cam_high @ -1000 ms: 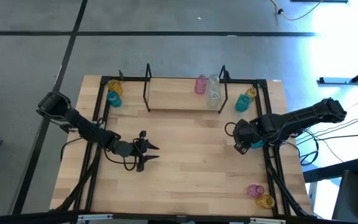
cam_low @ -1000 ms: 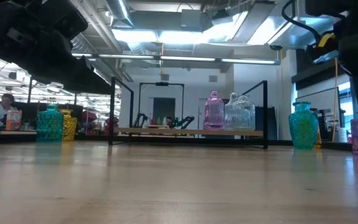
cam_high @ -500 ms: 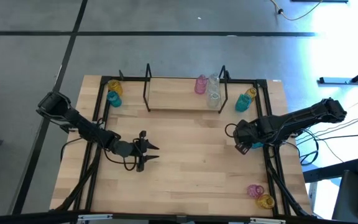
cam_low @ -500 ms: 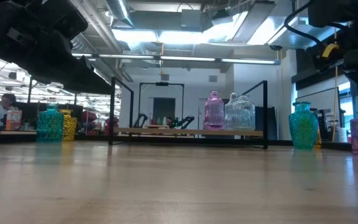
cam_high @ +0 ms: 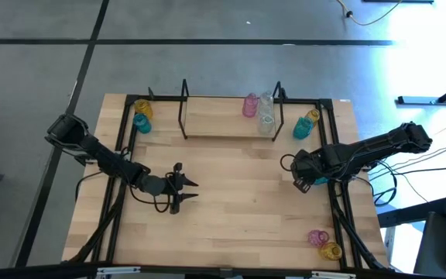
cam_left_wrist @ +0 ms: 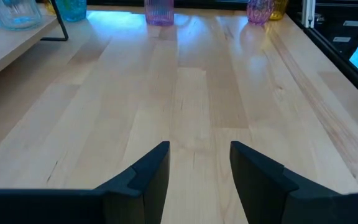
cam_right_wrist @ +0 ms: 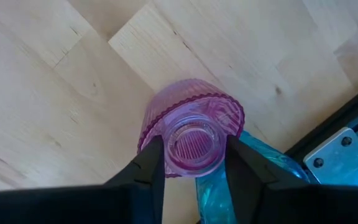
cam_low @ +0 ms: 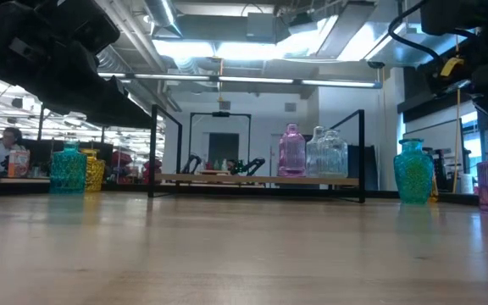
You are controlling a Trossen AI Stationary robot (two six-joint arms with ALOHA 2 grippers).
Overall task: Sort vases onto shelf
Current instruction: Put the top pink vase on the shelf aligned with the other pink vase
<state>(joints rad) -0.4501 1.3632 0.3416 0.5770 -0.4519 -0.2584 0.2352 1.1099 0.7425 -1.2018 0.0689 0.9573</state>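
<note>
The right hand [cam_right_wrist: 190, 163] was at the right edge of the worktop [cam_high: 231, 201] in the high view, pointing down, its fingers [cam_right_wrist: 149, 163] clenched on the neck of a pink vase [cam_right_wrist: 191, 132] standing there; a teal vase [cam_right_wrist: 232, 177] lay partly hidden directly beside it. The left hand [cam_high: 186, 187] hovered left of centre, fingers parted, grasping nothing. The shelf [cam_high: 223, 120] stood at the upper centre of the frame, carrying a pink vase [cam_high: 250, 105] and two clear vases [cam_high: 265, 115] at its right end. Other vases stood at the upper left, upper right and lower right.
</note>
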